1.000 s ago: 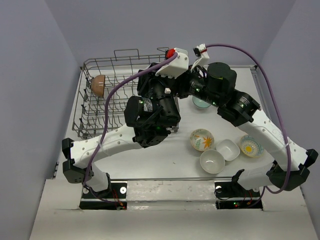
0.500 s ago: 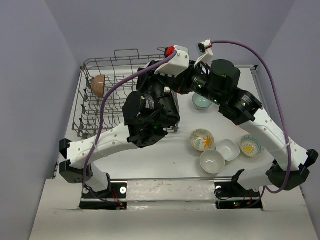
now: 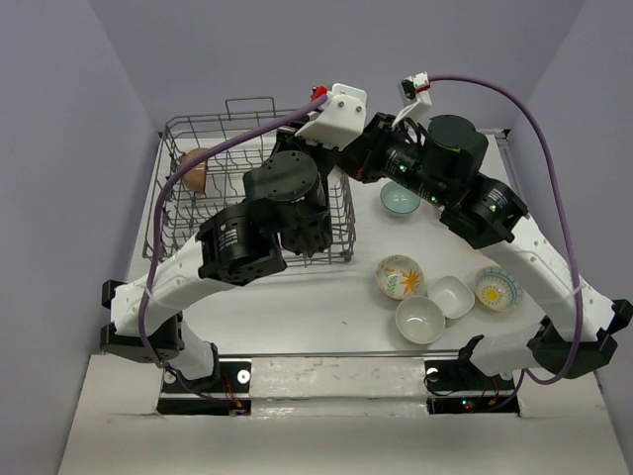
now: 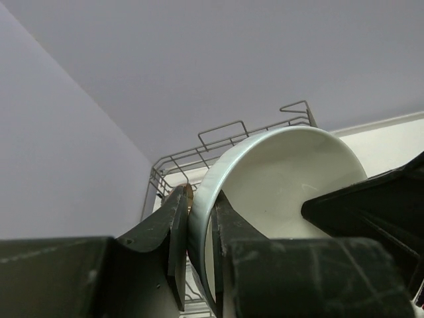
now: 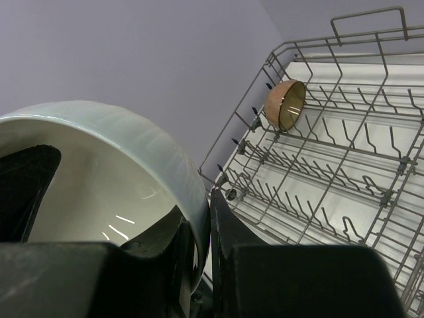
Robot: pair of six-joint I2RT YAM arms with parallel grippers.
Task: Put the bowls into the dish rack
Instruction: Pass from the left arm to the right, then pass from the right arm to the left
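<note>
While both arms cross above the two o'clock corner of the dish rack (image 3: 198, 127), they hide the pale bowl (image 4: 285, 179) from the overhead camera. The rack, grey wire grid with upright tines, stands at ten o'clock on the table (image 3: 326, 307). A brown bowl (image 5: 285, 104) is propped on edge at the rack's ten o'clock.

Toward four o'clock on the table sit a teal bowl (image 3: 399, 201), floral bowl (image 3: 399, 276), round white bowl (image 3: 419, 320), squarish white bowl (image 3: 453, 295) and patterned bowl (image 3: 495, 288).

The pale bowl is glossy ceramic, teal-tinted outside and cream inside, and hangs tilted in the air. The left gripper (image 4: 199, 202) and right gripper (image 5: 201, 225) each pinch its rim.
</note>
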